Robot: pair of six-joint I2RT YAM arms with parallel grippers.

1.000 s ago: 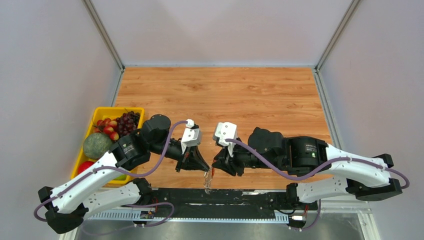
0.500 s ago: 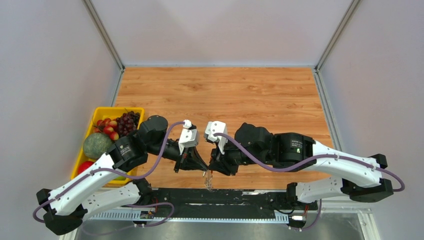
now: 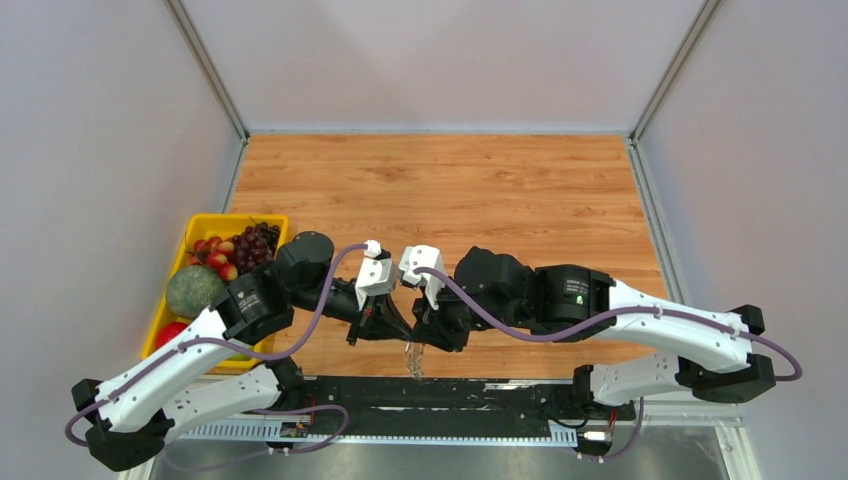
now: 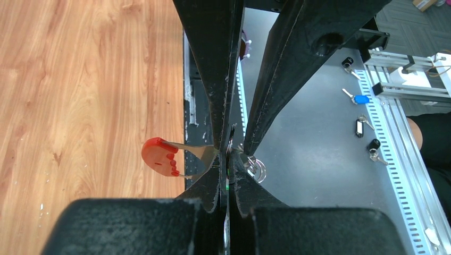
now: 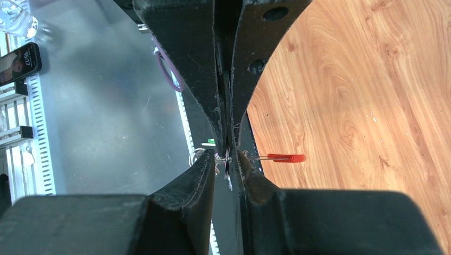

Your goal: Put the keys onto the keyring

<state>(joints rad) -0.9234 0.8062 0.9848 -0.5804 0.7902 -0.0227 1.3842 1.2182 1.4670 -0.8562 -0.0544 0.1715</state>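
My two grippers meet tip to tip high above the table's near edge. The left gripper (image 3: 404, 334) (image 4: 227, 158) is shut on thin metal of the keyring (image 4: 159, 156). Its red tag sticks out to the left on a silvery blade, and small wire rings (image 4: 256, 168) bunch at the tips. A green glint of the keys (image 4: 227, 186) (image 5: 211, 141) shows by the left jaws; the rest is hidden. The right gripper (image 3: 420, 338) (image 5: 227, 158) stands narrowly open, with a ring edge-on in the gap. The red tag (image 5: 285, 158) pokes out to its right.
A yellow tray (image 3: 236, 217) of fruit sits at the table's left edge, behind the left arm. A black rail (image 3: 450, 390) runs along the near edge under the grippers. Beyond it, loose keys, one blue-headed (image 4: 361, 99), and a phone (image 5: 18, 61) lie on a grey bench.
The right arm has slid left until its fingertips reach the left gripper's, and its jaws have narrowed. The left gripper stays shut and has barely moved.
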